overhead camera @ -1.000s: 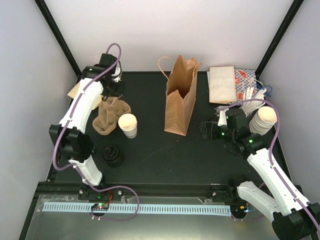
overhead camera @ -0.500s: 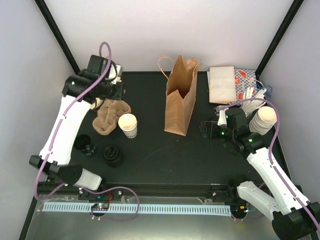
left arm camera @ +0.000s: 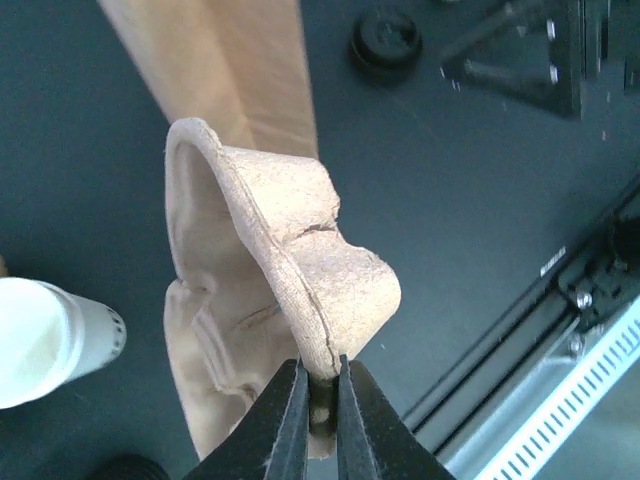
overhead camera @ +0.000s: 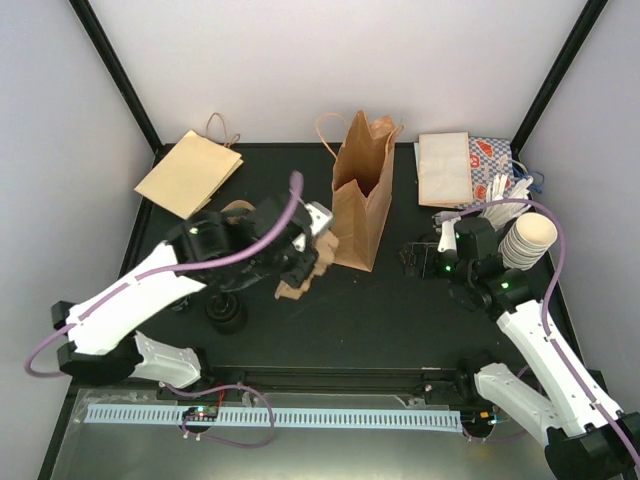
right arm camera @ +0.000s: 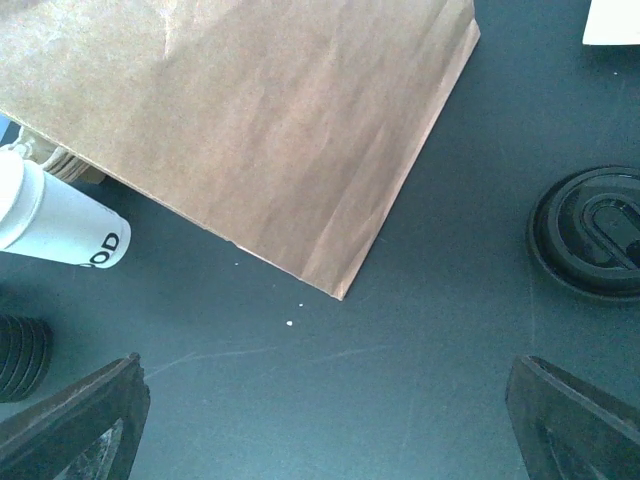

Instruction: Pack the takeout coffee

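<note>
While the left gripper (left arm camera: pixel 318 378) was clamped on the cup carrier (left arm camera: pixel 280 240), both fingers pinching its thin moulded rim, I noted a crack in the lip just above the pinch. The carrier looked tilted and lifted clear of the table (left arm camera: pixel 480 200), though I could not confirm that it was clear.

To this gripper's left, near the carrier but apart from it, the takeout coffee (left arm camera: pixel 45 340) stood upright on the table, held by neither arm. Past the carrier, ahead of the fingers, stood the paper bag (left arm camera: pixel 235 80).

The right gripper (right arm camera: pixel 325 420) had its jaws wide apart with nothing between them. It faced the bag's far side, with a black lid (right arm camera: pixel 590 232) to its right.

Judgement: the step in hand is positioning the carrier.
- Move slowly, since the hold is a narrow bite on a cracked edge and a swing could tear it.
- Sweep away from the cup so it is not knocked over.
- Level the carrier, wells up, before releasing it.
</note>
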Controlling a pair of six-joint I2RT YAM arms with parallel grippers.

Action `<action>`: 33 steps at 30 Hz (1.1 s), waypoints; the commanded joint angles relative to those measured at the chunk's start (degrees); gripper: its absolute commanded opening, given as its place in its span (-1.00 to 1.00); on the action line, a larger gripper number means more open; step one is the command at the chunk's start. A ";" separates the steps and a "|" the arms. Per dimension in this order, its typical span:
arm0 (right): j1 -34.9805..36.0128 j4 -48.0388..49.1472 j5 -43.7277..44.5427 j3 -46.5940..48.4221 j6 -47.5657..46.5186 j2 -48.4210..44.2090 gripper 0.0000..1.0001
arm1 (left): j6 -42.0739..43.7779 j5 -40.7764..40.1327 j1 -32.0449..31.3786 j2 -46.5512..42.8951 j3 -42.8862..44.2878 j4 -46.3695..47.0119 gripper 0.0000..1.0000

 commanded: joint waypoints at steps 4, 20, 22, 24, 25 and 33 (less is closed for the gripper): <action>0.18 -0.43 -1.01 -0.05 2.34 -1.36 1.00 | -7.57 -5.18 -6.36 5.27 -9.88 2.86 -0.83; 0.26 -3.16 0.81 -0.82 5.17 -2.02 1.00 | -12.67 3.59 -7.33 18.71 -16.63 24.78 0.27; 0.25 -3.66 1.04 -0.59 5.34 -1.77 1.00 | -13.11 5.08 -7.33 18.31 -17.40 26.36 0.54; 0.23 -4.30 0.80 -0.27 5.26 -0.96 1.00 | -13.01 5.17 -7.33 16.77 -17.60 26.74 0.63; 0.23 -4.57 0.52 -0.15 5.29 -0.38 1.00 | -12.84 5.27 -7.31 15.46 -17.56 26.76 0.64; 4.31 -4.94 -2.76 0.32 5.36 6.94 0.86 | -11.92 1.73 -3.72 -1.24 -22.70 27.79 0.70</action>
